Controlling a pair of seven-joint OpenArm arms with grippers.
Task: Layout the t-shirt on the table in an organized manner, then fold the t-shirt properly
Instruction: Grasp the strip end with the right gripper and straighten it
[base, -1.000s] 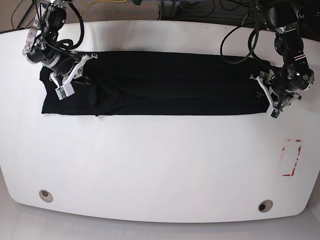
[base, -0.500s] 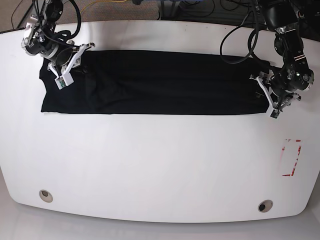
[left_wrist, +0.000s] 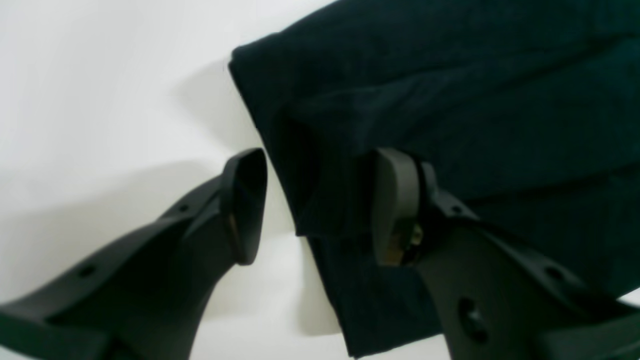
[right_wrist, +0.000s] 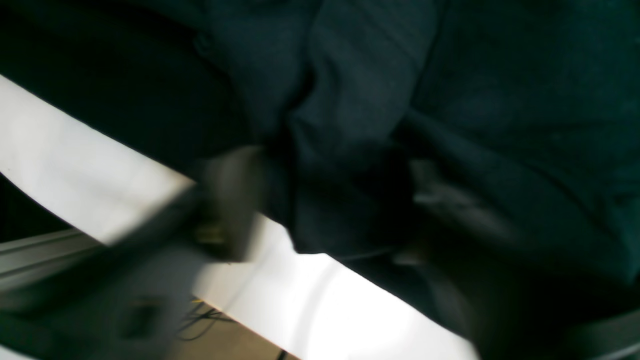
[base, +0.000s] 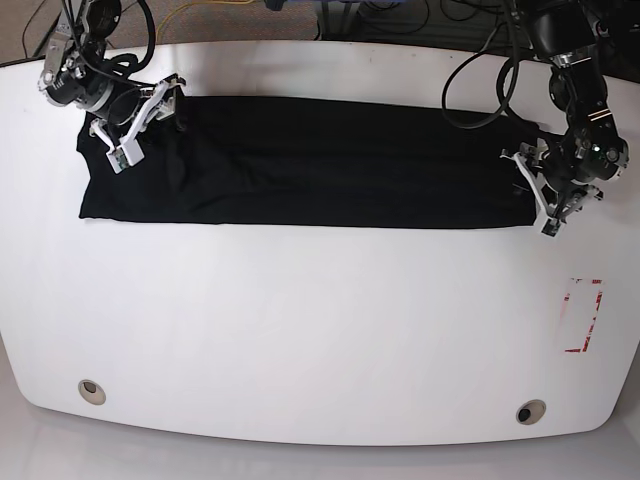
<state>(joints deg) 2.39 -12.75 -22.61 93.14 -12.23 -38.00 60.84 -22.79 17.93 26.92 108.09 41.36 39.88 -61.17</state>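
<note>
Clearly both my fingers (left_wrist: 320, 207) stand spread astride the t-shirt (base: 320, 165) hem; closing unevenly could drag the folded strip crooked.

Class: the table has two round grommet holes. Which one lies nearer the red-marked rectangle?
The grommet hole at the base view's lower right; the other hole sits lower left, far from the red-marked rectangle.
</note>
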